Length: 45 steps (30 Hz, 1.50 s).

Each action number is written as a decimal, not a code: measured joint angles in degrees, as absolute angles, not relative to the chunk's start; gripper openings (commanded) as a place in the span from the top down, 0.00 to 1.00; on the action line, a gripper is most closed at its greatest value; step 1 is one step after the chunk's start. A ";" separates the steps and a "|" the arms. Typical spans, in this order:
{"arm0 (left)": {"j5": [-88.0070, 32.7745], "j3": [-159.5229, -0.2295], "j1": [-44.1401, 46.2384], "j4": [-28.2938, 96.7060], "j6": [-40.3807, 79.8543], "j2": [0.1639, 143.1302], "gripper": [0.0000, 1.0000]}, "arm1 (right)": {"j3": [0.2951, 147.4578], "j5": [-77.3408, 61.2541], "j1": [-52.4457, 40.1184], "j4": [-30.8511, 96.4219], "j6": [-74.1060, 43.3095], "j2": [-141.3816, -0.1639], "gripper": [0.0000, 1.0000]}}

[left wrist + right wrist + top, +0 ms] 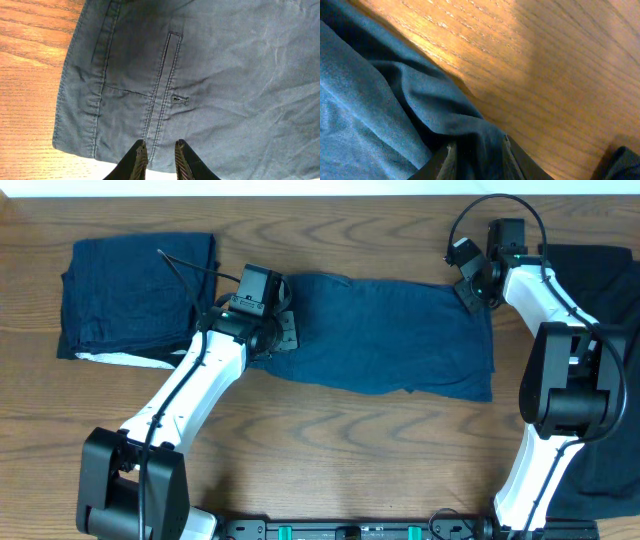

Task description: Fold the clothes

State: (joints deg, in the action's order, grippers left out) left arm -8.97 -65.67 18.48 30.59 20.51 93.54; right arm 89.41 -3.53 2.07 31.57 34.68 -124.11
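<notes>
A long dark blue denim-like garment (390, 335) lies flat in the middle of the brown wooden counter (330, 440). It stretches from left to right. A folded dark blue cloth garment (135, 295) lies to its left, near it. A black cloth garment (612, 275) lies along the right edge of the counter, apart from the long one. The left gripper (283, 330) sits over the long garment's left end. The right gripper (470, 292) is at the long garment's far right corner. A fold of that cloth sits between its fingers (440, 165).
</notes>
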 measured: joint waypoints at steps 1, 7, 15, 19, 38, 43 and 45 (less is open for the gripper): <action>-8.95 -65.67 18.48 30.59 20.51 93.54 0.78 | 89.41 -3.53 2.07 31.79 34.54 -124.11 0.66; -8.95 -65.67 18.48 30.59 20.51 93.54 0.78 | 89.41 -4.49 2.07 34.59 33.63 -122.43 0.55; -8.93 -65.67 18.48 30.59 20.53 93.54 0.78 | 89.60 -6.72 2.07 37.89 35.09 -115.39 0.51; -8.93 -65.67 18.48 30.59 20.51 93.54 0.78 | 89.60 -7.18 2.07 38.00 38.00 -115.59 0.51; -8.78 -65.65 18.48 30.59 20.53 93.54 0.78 | 89.60 -6.44 4.43 36.36 46.92 -120.75 0.54; -8.78 -65.65 18.48 30.61 20.51 93.54 0.78 | 89.56 -6.20 4.75 36.32 47.07 -121.60 0.56; -8.78 -65.67 18.48 30.59 20.51 93.54 0.78 | 89.56 -6.22 4.75 36.12 47.05 -121.60 0.58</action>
